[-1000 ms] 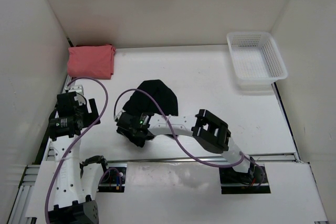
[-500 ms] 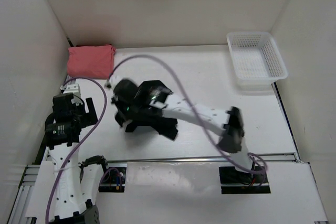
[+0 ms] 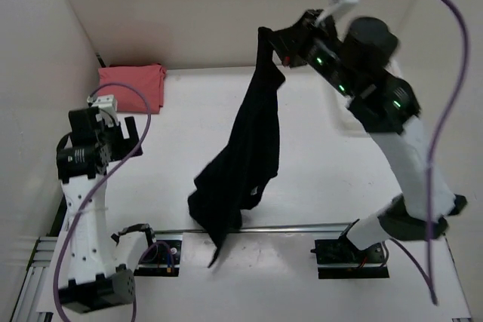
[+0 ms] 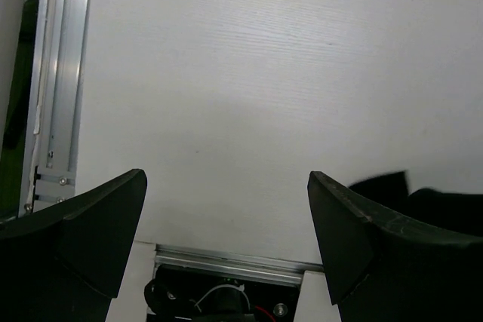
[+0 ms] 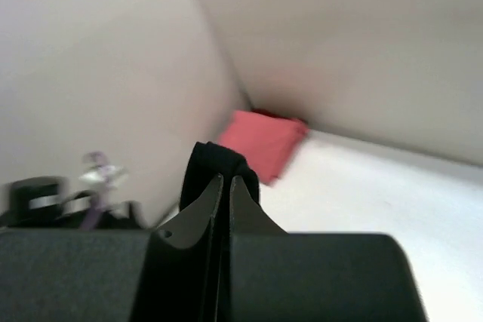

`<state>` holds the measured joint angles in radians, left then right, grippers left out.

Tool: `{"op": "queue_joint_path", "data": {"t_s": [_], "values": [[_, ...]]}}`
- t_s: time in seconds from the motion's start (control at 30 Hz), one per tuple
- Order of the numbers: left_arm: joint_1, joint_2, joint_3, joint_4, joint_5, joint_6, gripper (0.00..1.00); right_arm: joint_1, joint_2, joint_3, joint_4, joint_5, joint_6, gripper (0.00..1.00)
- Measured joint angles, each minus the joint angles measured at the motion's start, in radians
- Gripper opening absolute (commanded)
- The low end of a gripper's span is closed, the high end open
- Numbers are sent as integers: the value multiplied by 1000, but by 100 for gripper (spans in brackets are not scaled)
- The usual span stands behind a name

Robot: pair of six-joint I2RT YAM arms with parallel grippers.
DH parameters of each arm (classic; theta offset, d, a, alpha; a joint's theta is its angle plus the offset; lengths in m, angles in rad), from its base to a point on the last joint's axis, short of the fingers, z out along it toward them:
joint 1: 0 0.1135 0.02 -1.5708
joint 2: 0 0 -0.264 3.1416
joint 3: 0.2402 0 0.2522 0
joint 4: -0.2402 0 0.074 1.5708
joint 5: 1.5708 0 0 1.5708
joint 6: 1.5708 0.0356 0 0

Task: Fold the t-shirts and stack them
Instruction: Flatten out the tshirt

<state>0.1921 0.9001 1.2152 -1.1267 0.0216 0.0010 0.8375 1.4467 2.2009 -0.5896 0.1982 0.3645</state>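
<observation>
Gravity is doing the work here: I have the black t-shirt (image 3: 241, 164) pinched by one edge near the top centre of the overhead view and held high, so it hangs in a long twisted drape with its lower end trailing to the near edge of the table (image 3: 324, 141) at the lower middle of the frame. My judgement is that dangling it this way lets the bunched cloth fall open so it can be laid out flat for folding. It is nowhere near flat yet. The right gripper (image 3: 275, 41) is clamped fully together on that edge. In the right wrist view its fingers (image 5: 205, 205) meet with barely a slit between them, and a fold of black cloth stands up just past the tips. The left gripper (image 4: 226, 194) sits at the left of the overhead frame, spread as wide as it goes and holding nothing, with only bare tabletop between its fingers, so I read it as waiting to catch a free corner. The salmon pink t-shirt (image 3: 130, 87) lies folded in the upper left corner, well apart from the hanging one, and probably marks where the stack goes. I cannot see a maroon shirt in any view.
</observation>
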Motion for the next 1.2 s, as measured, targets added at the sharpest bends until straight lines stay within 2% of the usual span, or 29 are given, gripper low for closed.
{"op": "queue_joint_path", "data": {"t_s": [0.17,0.23,0.3,0.33,0.37,0.47,0.53,0.6,0.67,0.77,0.83,0.97,1.07,1.2], "values": [[-47,202,111,-8,23,-1,99,-321,296,8,-10,-168,98,0],[-122,262,144,-12,23,-2,99,-397,415,9,-23,-213,127,0],[-232,291,149,-13,20,-1,99,-451,507,9,-45,-248,153,8],[-278,299,149,-19,17,-1,99,-470,542,8,-55,-262,168,15],[-329,306,149,-25,15,-1,99,-490,571,9,-56,-277,185,49],[-455,337,150,-49,-15,-1,99,-540,674,76,-89,-339,219,100],[-543,365,155,-68,-54,-2,99,-566,758,183,-129,-362,214,100],[-664,407,182,-96,-97,-1,99,-590,776,169,-163,-359,184,100],[-818,468,244,-118,-133,-1,99,-601,697,13,-166,-342,165,100],[-1067,578,341,-98,-178,-2,99,-613,406,-442,-182,-319,158,100],[-1226,661,373,-75,-213,-2,99,-639,178,-672,-196,-302,177,100],[-1490,853,360,50,-217,1,99,-789,-246,-894,-221,-233,214,100],[-1556,977,314,157,-212,2,99,-869,-418,-923,-232,-162,233,100],[-1536,1118,324,249,-209,2,99,-930,-465,-962,-248,-124,240,100]]}}
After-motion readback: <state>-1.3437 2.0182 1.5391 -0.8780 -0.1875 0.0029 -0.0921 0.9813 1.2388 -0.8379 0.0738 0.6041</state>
